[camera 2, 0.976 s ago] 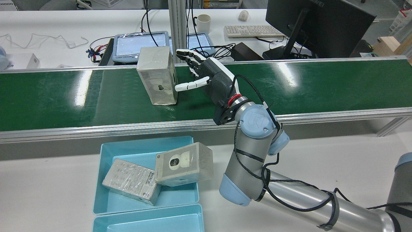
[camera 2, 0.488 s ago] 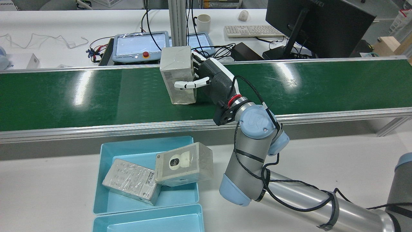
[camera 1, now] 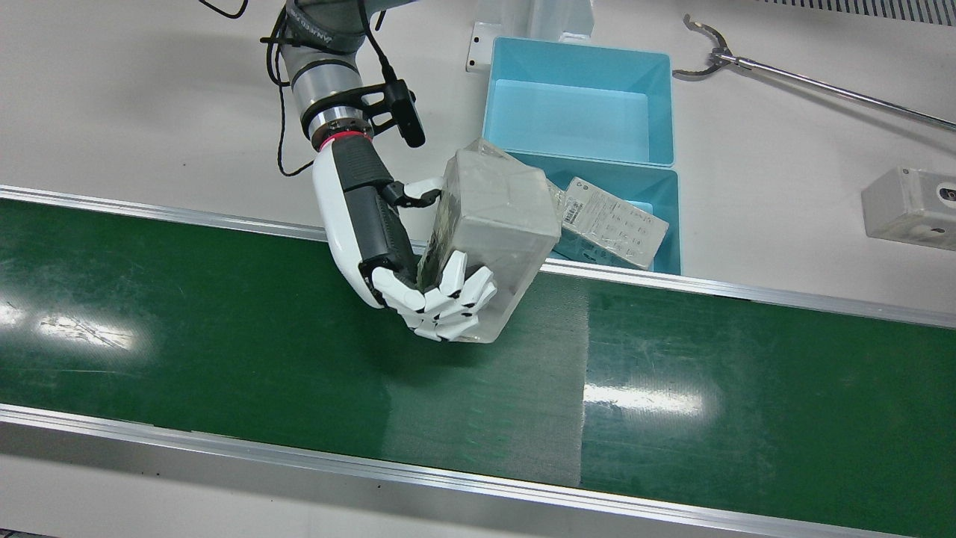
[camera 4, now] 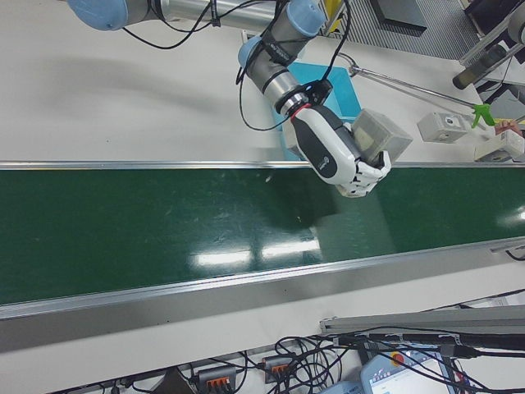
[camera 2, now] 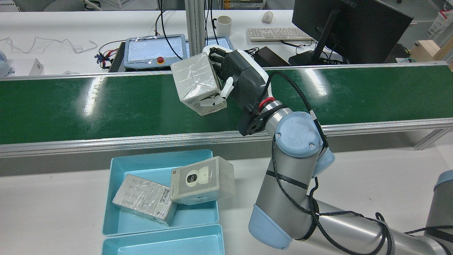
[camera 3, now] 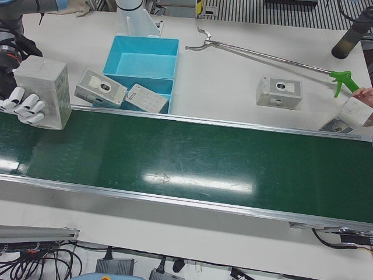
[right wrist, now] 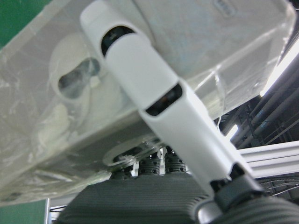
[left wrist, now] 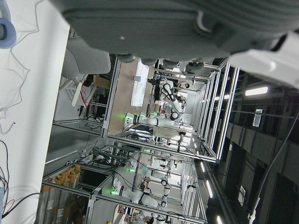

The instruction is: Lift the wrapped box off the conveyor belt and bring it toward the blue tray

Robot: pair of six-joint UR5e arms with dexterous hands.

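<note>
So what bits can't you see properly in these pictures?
- Left hand: left hand view shows it only as a blur; it is open.
- Wrapped box: its palm-side face is hidden by the right hand.
- Label print on the tray's box: too small.

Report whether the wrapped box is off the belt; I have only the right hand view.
Observer: Rear view shows the right hand holding the wrapped box tilted, apparently clear of the conveyor belt.
Operator: Describe the blue tray.
Observer: The blue tray already holds a barcode box and a camera-print box leaning over its rim.
Operator: Check the grip.
Observer: In the front view, the fingers wrap the box's near face.
</note>
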